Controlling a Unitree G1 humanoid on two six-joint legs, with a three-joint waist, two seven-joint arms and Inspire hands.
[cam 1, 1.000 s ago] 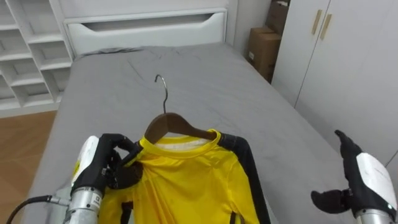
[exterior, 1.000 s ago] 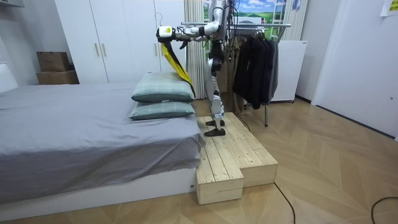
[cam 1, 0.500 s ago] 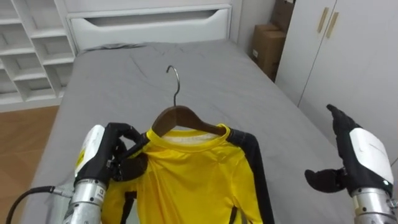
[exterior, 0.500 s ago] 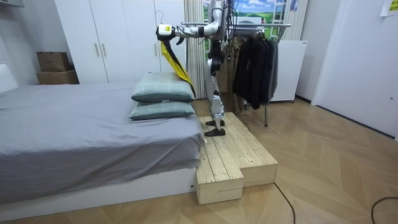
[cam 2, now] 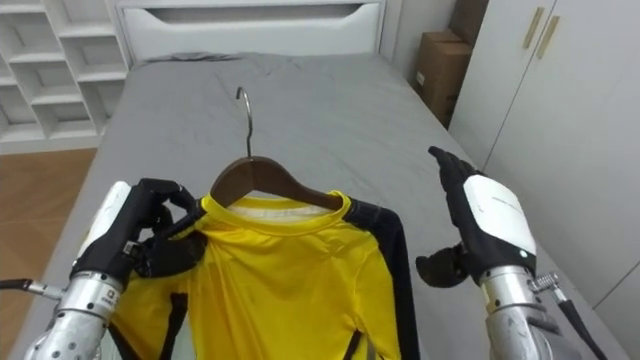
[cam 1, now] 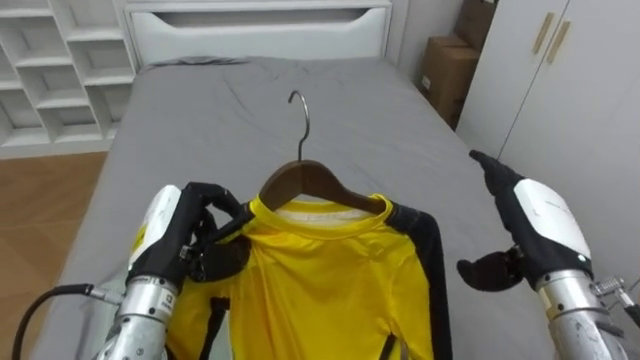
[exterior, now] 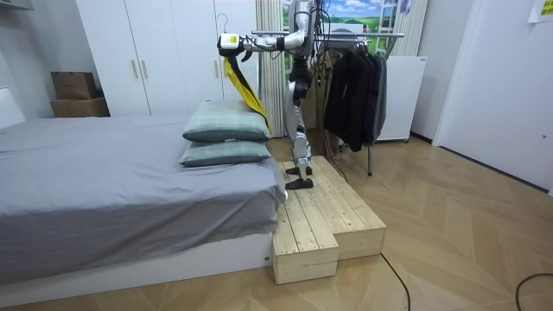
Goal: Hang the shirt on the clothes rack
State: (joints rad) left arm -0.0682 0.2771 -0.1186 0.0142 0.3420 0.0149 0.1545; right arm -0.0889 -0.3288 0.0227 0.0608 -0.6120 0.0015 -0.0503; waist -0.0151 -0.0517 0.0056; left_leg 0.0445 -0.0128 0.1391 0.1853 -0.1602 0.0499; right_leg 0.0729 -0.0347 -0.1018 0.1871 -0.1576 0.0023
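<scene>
A yellow shirt with black sleeves hangs on a dark wooden hanger with a metal hook, held up in front of me over the grey bed. My left hand is curled round the hanger's left end and the shirt's shoulder. My right hand hangs in the air to the right of the shirt, fingers straight, thumb out, holding nothing. In the room view the shirt hangs from my raised hand as I stand on a wooden platform at the bed's end.
White shelves stand left of the bed, a white headboard beyond it, and white wardrobes with cardboard boxes to the right. Two pillows lie below the shirt. A rail of dark clothes stands behind me.
The whole eye view has shifted, so the bed and hanger sit further right. My right hand has risen and come in closer to the shirt. The left hand keeps its hold.
</scene>
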